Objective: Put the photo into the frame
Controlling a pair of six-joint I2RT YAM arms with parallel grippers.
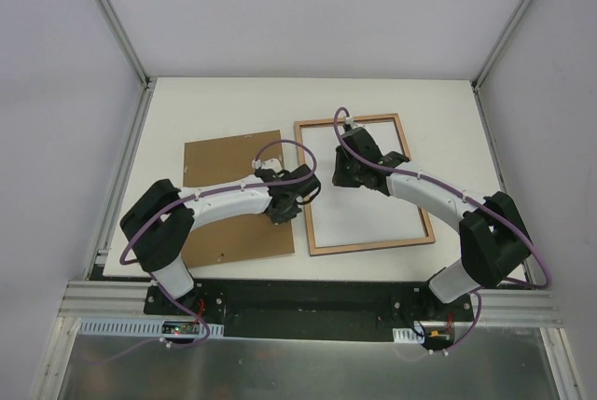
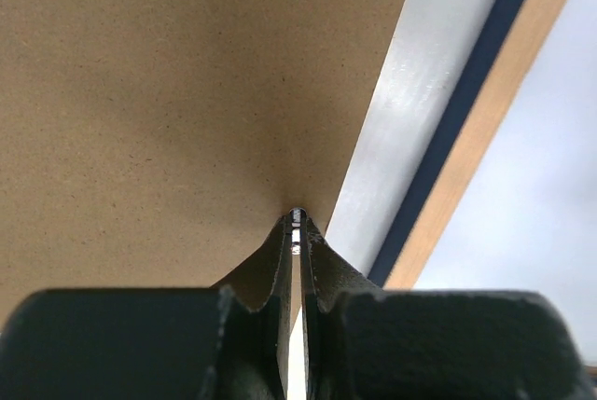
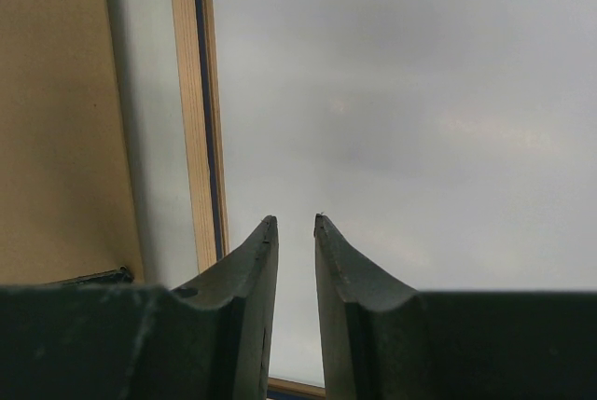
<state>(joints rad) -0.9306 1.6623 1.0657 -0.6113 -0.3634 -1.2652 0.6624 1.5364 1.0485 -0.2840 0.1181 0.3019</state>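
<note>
On the white table (image 1: 448,111), the frame (image 1: 373,246) lies wood side up, just right of the brown board (image 1: 233,162). Left gripper (image 2: 297,223) is pinched together, tips on the board near its frame-side edge. Right gripper (image 3: 296,223) has jaws slightly apart, empty, over the pale area (image 1: 368,204) inside the frame. Can't tell if that's the photo.

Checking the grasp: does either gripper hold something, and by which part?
The left gripper holds the backing board by a small metal tab. The left gripper has its jaws shut at the backing board; the right gripper has them apart above the frame, nothing between.
</note>
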